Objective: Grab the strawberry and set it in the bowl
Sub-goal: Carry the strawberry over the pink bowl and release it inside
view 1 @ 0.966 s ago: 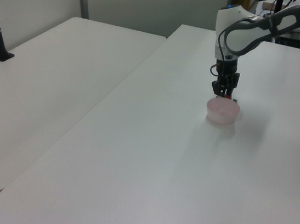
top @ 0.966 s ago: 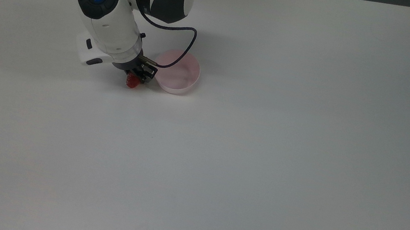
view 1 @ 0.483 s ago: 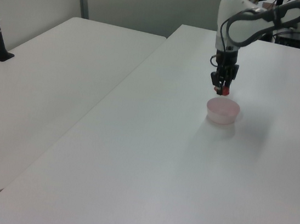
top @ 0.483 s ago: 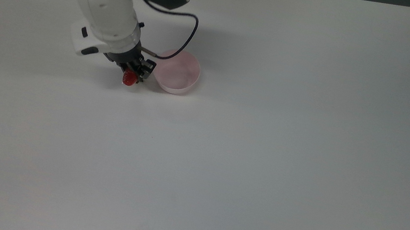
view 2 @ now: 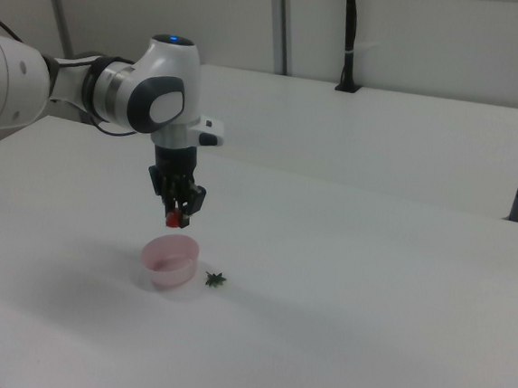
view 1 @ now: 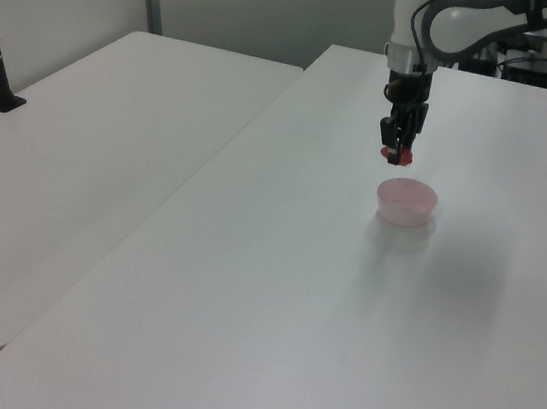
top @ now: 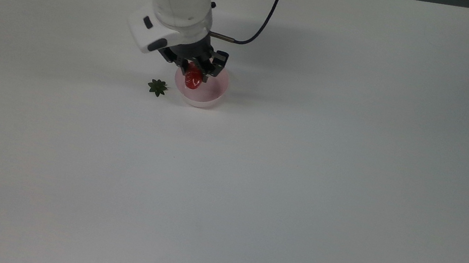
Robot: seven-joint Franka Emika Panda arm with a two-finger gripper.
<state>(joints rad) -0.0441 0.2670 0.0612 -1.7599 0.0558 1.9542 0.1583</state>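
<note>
One strawberry [top: 194, 78], one bowl [top: 207, 96] and one green leaf cap [top: 157, 87] are showing on the white table [top: 305, 162]. The gripper [top: 196, 73] is clamping the strawberry between its fingers and holding it in the air above the bowl (the right view is showing clear space between fruit and rim). The cap is lying flat on the table just beside the bowl, on the top view's left, apart from the red body. A dark cable [top: 263, 17] is looping off the arm. No writing is readable anywhere.
</note>
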